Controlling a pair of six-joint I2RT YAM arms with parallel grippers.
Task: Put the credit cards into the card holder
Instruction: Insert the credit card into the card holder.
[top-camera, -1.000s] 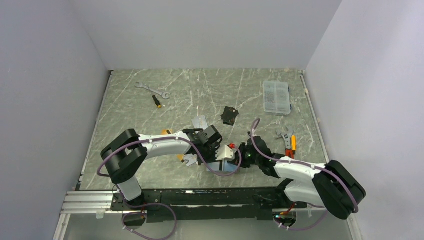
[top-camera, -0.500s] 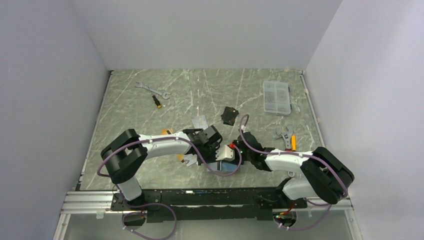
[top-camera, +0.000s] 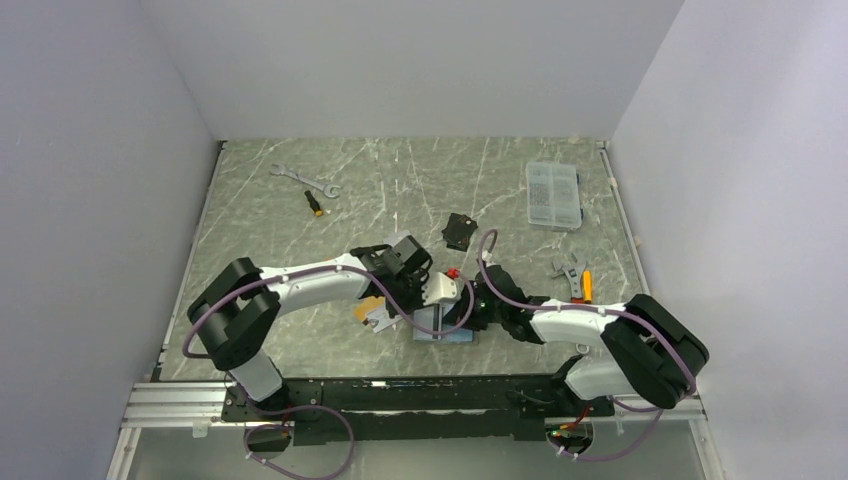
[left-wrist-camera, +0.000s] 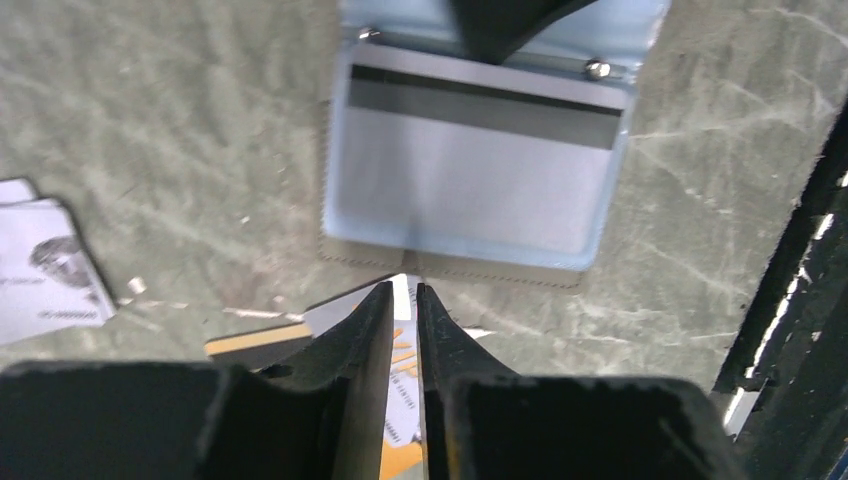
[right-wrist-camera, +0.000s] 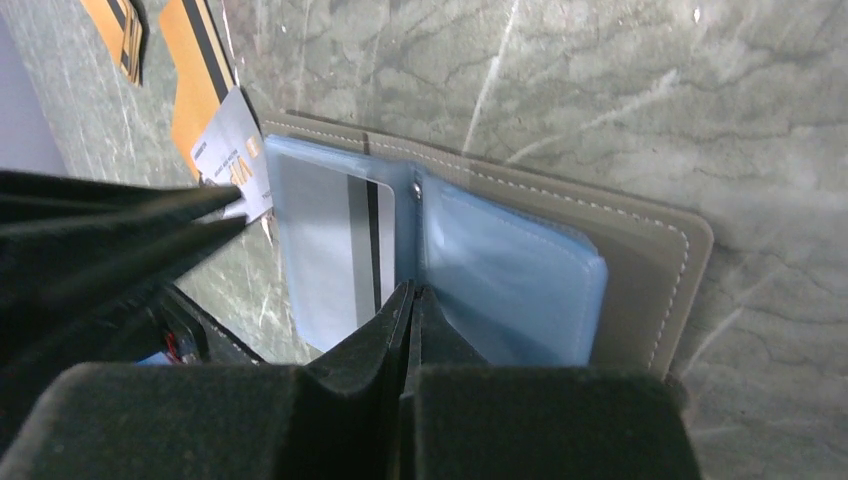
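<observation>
Just beyond left claw (left-wrist-camera: 405, 292), open card holder (left-wrist-camera: 598, 205)

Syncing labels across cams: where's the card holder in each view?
Top external: card holder low centre, between the two arms' ends.
Left wrist: top centre, open, striped card in its sleeve.
Right wrist: centre, lying open.
Shared landmark: the right end effector, its tips over the holder's centre fold.
</observation>
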